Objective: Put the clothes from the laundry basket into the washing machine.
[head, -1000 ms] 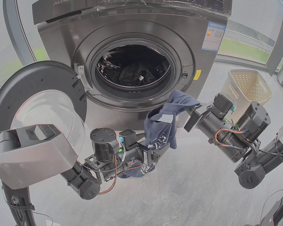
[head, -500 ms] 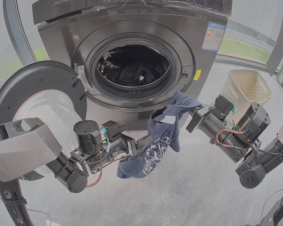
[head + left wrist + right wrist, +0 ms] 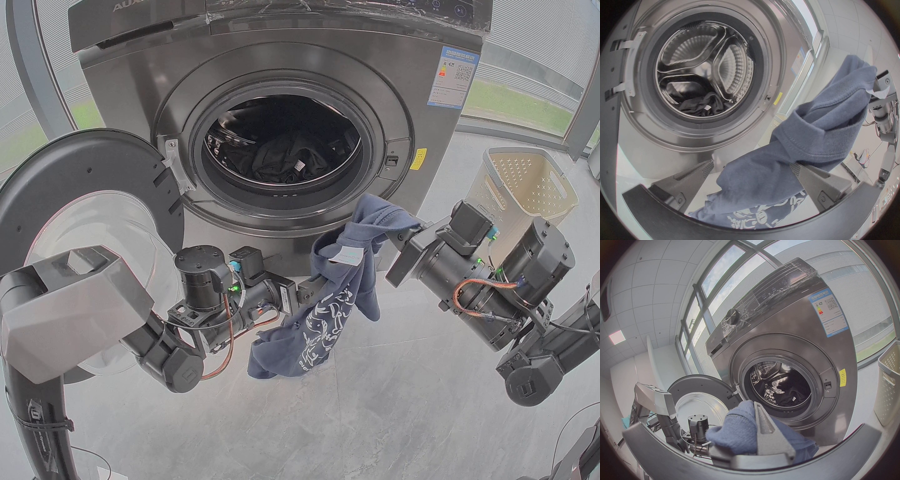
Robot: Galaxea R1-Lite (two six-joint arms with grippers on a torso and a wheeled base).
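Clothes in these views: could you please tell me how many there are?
2. A blue shirt hangs in front of the washing machine; a dark garment lies inside its drum. More may be hidden in the drum or the laundry basket.

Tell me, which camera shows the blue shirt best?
Head view: the whole shirt hangs from the right pincer, near the left pincer, print showing. The left wrist view shows a bunched stretch, the right wrist view a wad.

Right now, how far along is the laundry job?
Done: dark clothes lie inside the open washing machine. In hand: the right gripper holds a blue shirt before its opening, left gripper open around it. Left: loading it; the laundry basket shows no clothes.
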